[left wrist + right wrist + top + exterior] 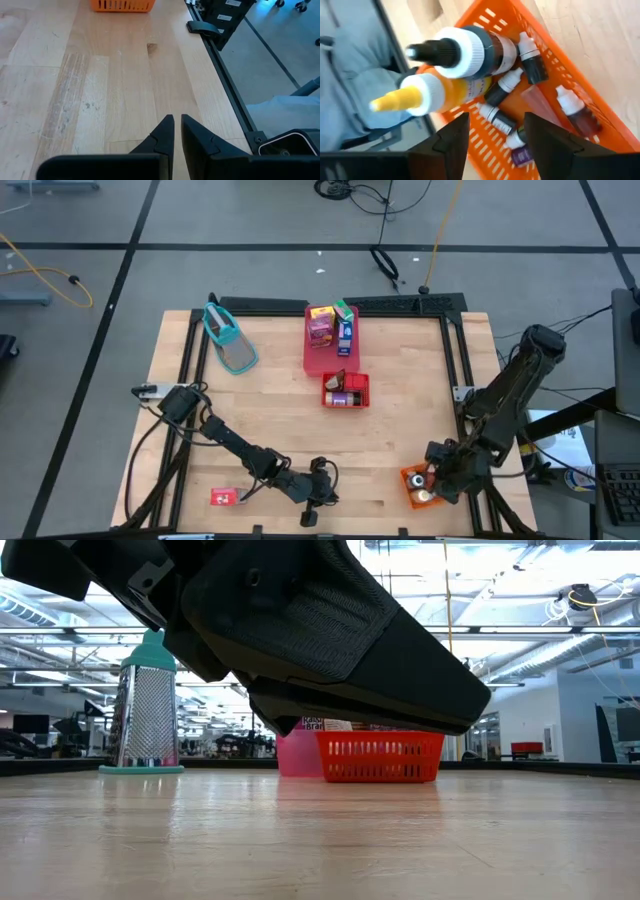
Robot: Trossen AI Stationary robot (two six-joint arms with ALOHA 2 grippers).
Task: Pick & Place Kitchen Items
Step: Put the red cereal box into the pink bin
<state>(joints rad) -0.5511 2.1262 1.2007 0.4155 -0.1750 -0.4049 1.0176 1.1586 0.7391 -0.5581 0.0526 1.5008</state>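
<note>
Tabletop [270, 410] of pale wood, framed by dark rails, leaves its widest open room across the middle and left-centre; things crowd only the far middle, the far left corner and the 2 near corners. Along the near edge the left arm lies low, its left gripper [322, 485] close to the table's front edge with fingers [165, 132] nearly touching and nothing between them. At the near right corner the right gripper [437, 470] hangs directly over the orange bin [413, 480], which sits just inside the right rail; its dark fingers [452, 137] stand apart with no bottle between them. Against the far rail a pink tray [318, 355] carries upright cartons [322, 325], and just in front of it, touching or nearly so, a red basket [346, 390] holds a few small items. A teal-handled grater [228, 338] stands near the far left corner in the high view, and the low view shows it standing upright [148, 705]. A small red carton [223, 497] lies alone near the front left corner. The right wrist view best shows the bin's contents: a yellow-nozzled squeeze bottle [440, 92], a dark bottle with a white collar [470, 50] and several small dropper bottles [532, 62] lying loose. The low view is largely blocked by the left arm's body.
</note>
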